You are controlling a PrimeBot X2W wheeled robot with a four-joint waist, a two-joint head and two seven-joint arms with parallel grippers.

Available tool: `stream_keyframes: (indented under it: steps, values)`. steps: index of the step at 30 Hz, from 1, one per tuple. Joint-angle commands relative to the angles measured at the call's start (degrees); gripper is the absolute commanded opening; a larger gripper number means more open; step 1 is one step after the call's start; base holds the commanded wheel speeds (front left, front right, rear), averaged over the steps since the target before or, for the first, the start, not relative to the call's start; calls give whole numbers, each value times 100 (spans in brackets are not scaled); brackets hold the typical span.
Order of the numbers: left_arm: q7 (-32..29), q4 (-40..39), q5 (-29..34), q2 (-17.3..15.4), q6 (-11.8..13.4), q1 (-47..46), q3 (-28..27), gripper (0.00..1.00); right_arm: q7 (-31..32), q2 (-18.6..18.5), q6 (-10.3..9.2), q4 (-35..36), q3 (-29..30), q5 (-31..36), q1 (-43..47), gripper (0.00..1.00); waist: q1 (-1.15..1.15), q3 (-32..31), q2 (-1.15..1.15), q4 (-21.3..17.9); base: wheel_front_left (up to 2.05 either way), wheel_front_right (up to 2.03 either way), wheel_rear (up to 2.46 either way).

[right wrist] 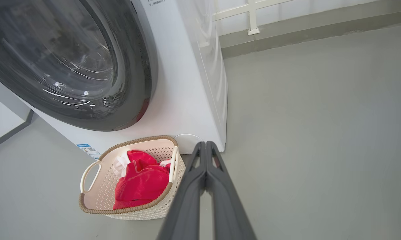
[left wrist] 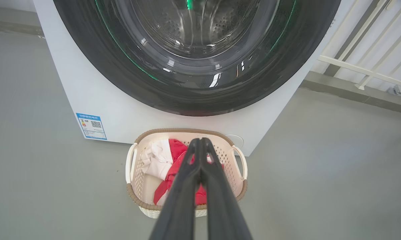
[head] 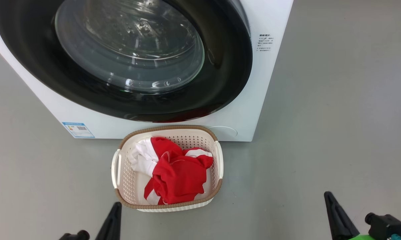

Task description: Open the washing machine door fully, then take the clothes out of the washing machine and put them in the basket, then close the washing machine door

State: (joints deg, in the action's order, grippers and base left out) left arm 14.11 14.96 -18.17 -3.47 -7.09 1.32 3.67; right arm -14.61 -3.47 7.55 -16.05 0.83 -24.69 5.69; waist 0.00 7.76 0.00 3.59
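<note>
Reading it as done: clothes (head: pixel 177 176) lie in basket (head: pixel 169 127) just ahead of left gripper (left wrist: pixel 200 143), ahead-left of right gripper (right wrist: pixel 206 145). Soft, light; pinch a bunched fold. Door (head: pixel 227 66) looks flush on washing machine (head: pixel 87 116). 2 of 2 grippers closed, empty.

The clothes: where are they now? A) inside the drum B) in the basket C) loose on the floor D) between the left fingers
B: the red and white clothes lie heaped in the basket, which stands in front of the washing machine door.
</note>
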Motion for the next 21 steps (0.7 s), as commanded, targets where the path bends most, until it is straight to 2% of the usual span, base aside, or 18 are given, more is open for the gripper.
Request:
stream_keyframes:
  steps: [1,7,11,21]
  values:
    - [-11,19,-56,9,0,-1,3,0,11,11,0,-17,0,-51,-2,0,0,0,0,-1,0,0,0]
    - [-83,-13,-439,-12,0,-15,-15,0,93,-5,0,22,2,-398,-34,0,13,-54,0,-19,0,0,0]
    - [-133,-5,-694,-26,1,-44,-27,0,146,-16,-1,12,1,-628,-81,0,2,-70,0,-31,0,0,0]
    - [-262,11,-1322,-55,-5,-118,-63,0,287,-39,-1,17,12,-1196,-190,0,0,-127,0,-60,0,0,0]
